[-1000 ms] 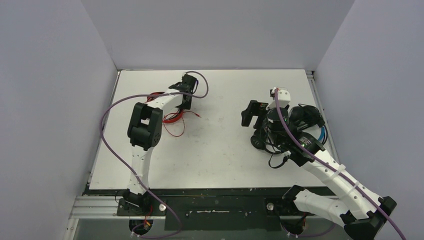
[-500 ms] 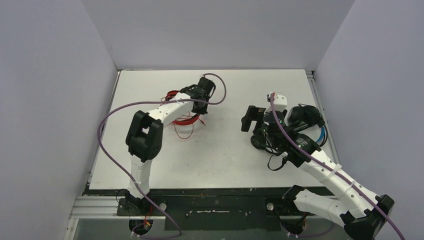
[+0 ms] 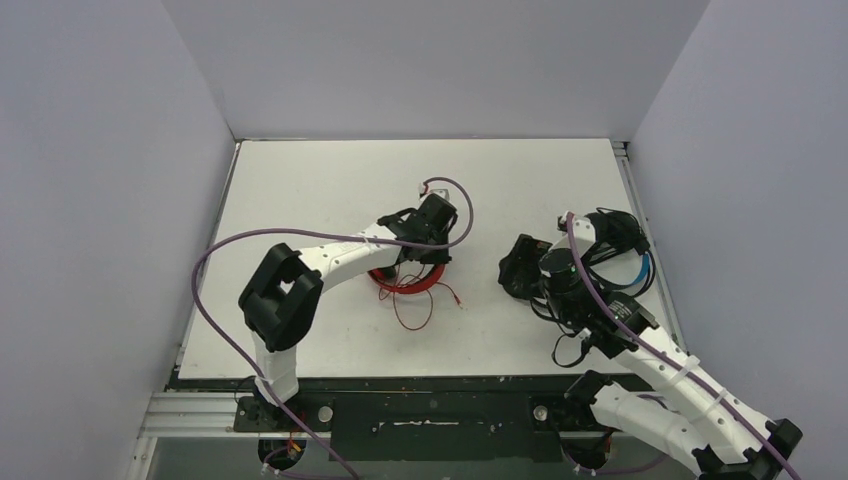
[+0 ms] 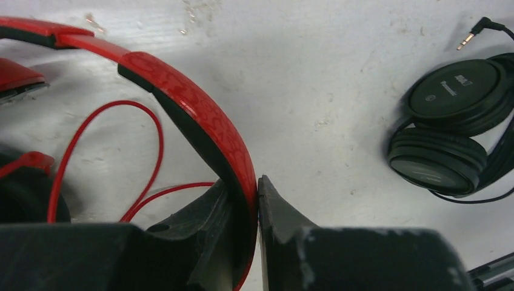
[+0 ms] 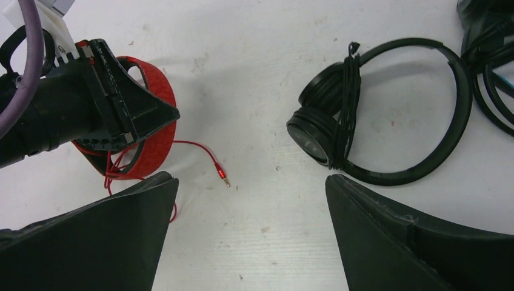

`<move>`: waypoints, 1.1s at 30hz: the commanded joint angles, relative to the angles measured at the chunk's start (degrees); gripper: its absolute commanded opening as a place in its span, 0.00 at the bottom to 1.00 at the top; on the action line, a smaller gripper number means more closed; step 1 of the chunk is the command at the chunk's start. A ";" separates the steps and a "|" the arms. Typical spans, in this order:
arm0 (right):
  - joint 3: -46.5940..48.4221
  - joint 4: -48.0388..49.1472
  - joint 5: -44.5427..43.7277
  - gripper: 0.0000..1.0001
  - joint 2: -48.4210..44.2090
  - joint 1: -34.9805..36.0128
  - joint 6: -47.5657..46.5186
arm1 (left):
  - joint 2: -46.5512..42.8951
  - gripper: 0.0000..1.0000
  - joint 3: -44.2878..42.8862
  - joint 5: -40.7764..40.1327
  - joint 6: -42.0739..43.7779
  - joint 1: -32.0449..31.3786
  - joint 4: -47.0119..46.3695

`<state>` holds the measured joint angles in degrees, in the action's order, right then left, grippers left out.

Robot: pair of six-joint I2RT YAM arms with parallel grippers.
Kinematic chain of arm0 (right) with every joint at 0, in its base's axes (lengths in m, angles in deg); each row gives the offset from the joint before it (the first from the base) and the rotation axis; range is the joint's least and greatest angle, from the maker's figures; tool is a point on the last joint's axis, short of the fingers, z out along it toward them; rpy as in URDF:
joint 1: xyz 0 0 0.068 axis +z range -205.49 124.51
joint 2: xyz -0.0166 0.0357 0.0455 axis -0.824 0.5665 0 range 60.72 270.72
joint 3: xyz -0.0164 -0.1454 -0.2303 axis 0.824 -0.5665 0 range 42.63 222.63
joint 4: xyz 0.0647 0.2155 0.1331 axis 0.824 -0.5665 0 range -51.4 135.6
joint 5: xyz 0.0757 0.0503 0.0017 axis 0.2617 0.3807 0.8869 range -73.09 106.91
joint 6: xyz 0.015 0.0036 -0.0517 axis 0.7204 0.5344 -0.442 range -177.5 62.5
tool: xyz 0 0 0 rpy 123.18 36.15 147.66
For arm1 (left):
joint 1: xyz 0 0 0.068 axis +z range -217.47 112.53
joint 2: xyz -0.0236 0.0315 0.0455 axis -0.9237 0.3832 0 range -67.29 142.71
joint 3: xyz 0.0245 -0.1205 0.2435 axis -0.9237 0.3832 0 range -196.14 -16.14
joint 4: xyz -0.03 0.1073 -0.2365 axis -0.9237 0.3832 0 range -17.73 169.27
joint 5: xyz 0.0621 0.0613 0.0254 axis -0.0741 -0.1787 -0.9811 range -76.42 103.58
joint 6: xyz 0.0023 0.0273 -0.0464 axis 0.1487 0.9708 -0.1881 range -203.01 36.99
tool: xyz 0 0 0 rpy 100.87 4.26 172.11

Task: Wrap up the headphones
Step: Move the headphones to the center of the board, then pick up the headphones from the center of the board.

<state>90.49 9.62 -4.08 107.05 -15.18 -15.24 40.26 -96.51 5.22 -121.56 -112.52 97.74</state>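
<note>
– Red headphones (image 3: 405, 280) sit near the middle of the table (image 3: 300, 180) now; a second ago they lay out toward ten o'clock.
– Brought there by the left gripper (image 4: 257, 189)?
– Yes. Its arm has swung in from ten o'clock. The jaws, wider a second ago, now pinch the headband from both sides.
– And the right gripper (image 5: 250, 179)?
– Spread wide, as before, holding nothing. It has drawn back a little toward six o'clock. It hangs over bare table between the red set and the all-black headphones (image 5: 315, 127).
– Describe the red set.
– The headband is a broad, glossy arc with a faint crackled pattern and a dark inner lining. The thin red cord (image 4: 91, 142) loops loosely on the table at the band's six o'clock. It ends in a small metal plug (image 5: 225, 179) that lies free.
– The black one?
– At three o'clock. It has matte round ear cups stacked together and a thin hoop of a headband. Its black cable is wound in tight turns just beside the cups.
– The third?
– The blue-banded headphones (image 3: 645, 268) lie beyond, at the three o'clock edge, among loose black cable. Only a sliver of bright blue shows.
– The surface?
– White, flat, scuffed with small grey marks.
</note>
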 commanded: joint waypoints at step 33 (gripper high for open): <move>12.26 13.76 2.98 0.60 42.93 6.09 11.82 | -47.98 0.54 21.77 15.81 7.85 26.41 8.61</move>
<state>99.10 20.33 -0.30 146.81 -9.17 -4.20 -5.51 -75.16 14.66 -117.80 -90.10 102.22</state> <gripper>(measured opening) 0.605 0.539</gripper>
